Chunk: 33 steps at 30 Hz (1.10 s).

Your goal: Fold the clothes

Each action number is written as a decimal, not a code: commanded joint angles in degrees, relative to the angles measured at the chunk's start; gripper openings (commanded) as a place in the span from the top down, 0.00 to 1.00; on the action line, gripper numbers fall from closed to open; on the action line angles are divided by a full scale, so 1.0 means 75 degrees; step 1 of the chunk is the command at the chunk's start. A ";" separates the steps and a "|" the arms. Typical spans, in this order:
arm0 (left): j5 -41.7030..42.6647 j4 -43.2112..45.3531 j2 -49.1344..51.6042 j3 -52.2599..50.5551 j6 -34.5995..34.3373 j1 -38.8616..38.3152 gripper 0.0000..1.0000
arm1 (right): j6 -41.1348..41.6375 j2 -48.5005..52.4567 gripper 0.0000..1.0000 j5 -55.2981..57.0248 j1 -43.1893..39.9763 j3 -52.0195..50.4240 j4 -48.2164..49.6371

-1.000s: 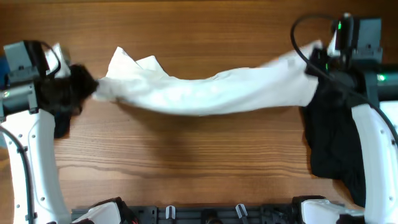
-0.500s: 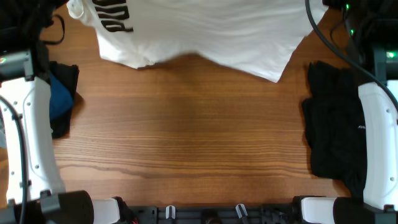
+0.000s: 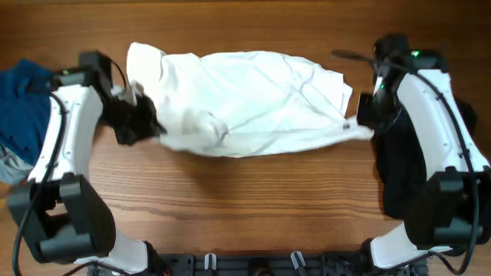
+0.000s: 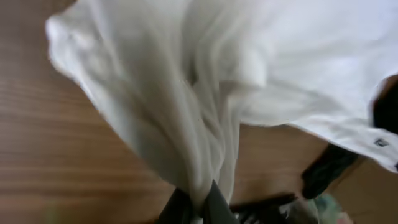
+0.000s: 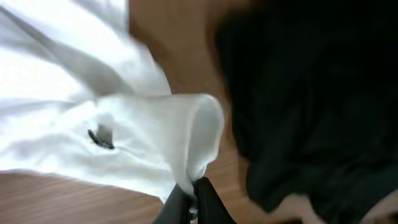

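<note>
White T-shirt (image 3: 245, 100), ends inside both jaws

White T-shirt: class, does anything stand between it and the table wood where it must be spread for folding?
Nothing visible. Both arms' jaws grip the white T-shirt; the black garment and the blue cloth lie off to the sides of the table.

Both wrist feeds are smeared, so I get little detail. On the left wrist feed the left gripper (image 4: 198, 208) is cut off by the bottom edge; only two dark fingertips show, pinched on the large white soft T-shirt (image 4: 205, 93). The right gripper (image 5: 193, 200) is cropped likewise (the small dark mark (image 5: 99, 138) on the fabric is too blurred to read). Overhead, the right arm (image 3: 437, 123) covers part of the black crumpled garment (image 3: 400, 190), and the blue crumpled cloth (image 3: 23, 93) runs off the left edge.
</note>
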 commanded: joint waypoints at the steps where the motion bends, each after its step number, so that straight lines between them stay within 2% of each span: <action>1: -0.0781 -0.0181 -0.0009 -0.0935 0.0315 0.0000 0.91 | 0.0306 -0.0023 0.84 0.0023 -0.0006 -0.0752 -0.0026; 3: -0.1201 -0.0437 -0.0009 -0.1005 0.0315 0.0000 0.75 | 0.0303 -0.0023 0.76 0.0052 -0.0020 -0.0871 -0.0061; 4: -0.1431 -0.0542 -0.0015 -0.1003 0.0315 0.0000 0.49 | 0.0303 -0.0023 0.73 0.0050 -0.0029 -0.0871 -0.0064; 6: -0.1591 -0.0583 -0.0035 -0.1003 0.0312 0.0000 0.43 | 0.0303 -0.0038 0.62 0.0050 -0.0029 -0.0866 -0.0058; 7: -0.1591 -0.0574 -0.0038 -0.1000 0.0300 0.0000 0.40 | 0.0303 -0.0038 0.61 0.0050 -0.0029 -0.0866 -0.0055; 13: -0.1320 -0.0137 -0.0061 -0.0743 -0.0117 -0.0160 0.45 | 0.0300 -0.0038 0.61 -0.0044 -0.0026 -0.0866 0.0134; 16: -0.1317 0.0379 -0.0087 -0.0737 -0.0052 -0.0860 0.47 | 0.0291 -0.0038 0.61 -0.0440 -0.0026 -0.0866 0.0356; 22: -0.2757 0.0935 -0.0087 -0.1000 -0.0061 -0.2838 0.44 | 0.0294 -0.0035 0.61 -0.0702 -0.0026 -0.0866 0.0522; 27: -0.3969 0.1731 -0.0079 -0.1891 -0.0361 -0.3952 0.43 | 0.0291 -0.0035 0.61 -0.0702 -0.0026 -0.0866 0.0565; 29: -0.4651 0.1979 -0.0079 -0.2157 -0.0796 -0.4106 0.45 | 0.0291 -0.0035 0.61 -0.0702 -0.0026 -0.0866 0.0571; 33: -0.4759 0.2122 -0.0079 -0.2192 -0.0924 -0.4115 0.49 | 0.0291 -0.0038 0.61 -0.0702 -0.0026 -0.0866 0.0609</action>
